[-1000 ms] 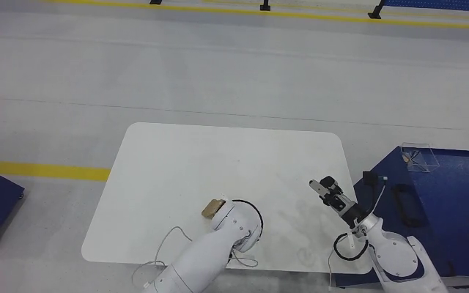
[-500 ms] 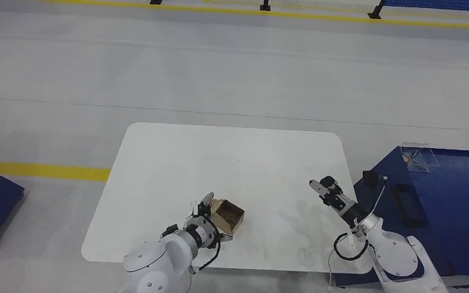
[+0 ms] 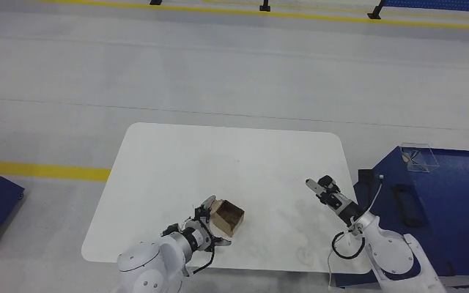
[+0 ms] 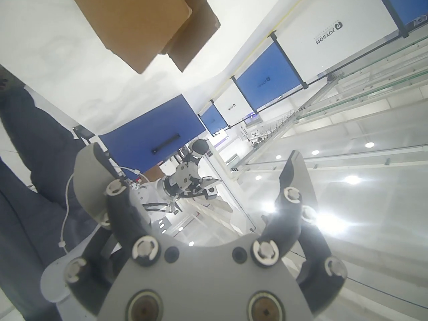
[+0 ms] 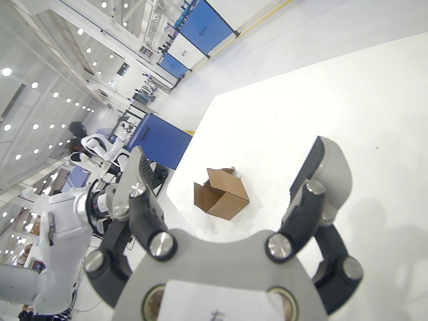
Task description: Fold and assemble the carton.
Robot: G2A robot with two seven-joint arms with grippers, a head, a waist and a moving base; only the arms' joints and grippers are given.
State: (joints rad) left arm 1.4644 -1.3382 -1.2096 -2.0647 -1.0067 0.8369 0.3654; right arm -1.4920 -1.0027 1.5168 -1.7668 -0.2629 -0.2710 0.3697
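A small brown carton [image 3: 229, 214] stands on the white table [image 3: 220, 154] near its front edge, top open and flaps standing loose. My left gripper [image 3: 216, 222] sits just beside the carton's near-left side, open and holding nothing. In the left wrist view the carton [image 4: 133, 18] lies beyond the open left gripper [image 4: 194, 165], apart from it. My right gripper [image 3: 320, 183] hovers over the table's right part, open and empty, well away from the carton. From the right wrist view the carton [image 5: 220, 192] shows past the spread fingers of the right gripper [image 5: 229, 150].
A blue cabinet [image 3: 418, 198] stands just off the table's right edge, with a clear plastic holder [image 3: 419, 156] on it. Another blue unit [image 3: 7, 194] is at the far left. The table's back half is bare white surface.
The left arm, which lay over the carton a second ago, has pulled back toward the near-left, uncovering the carton. The right gripper has edged slightly left.
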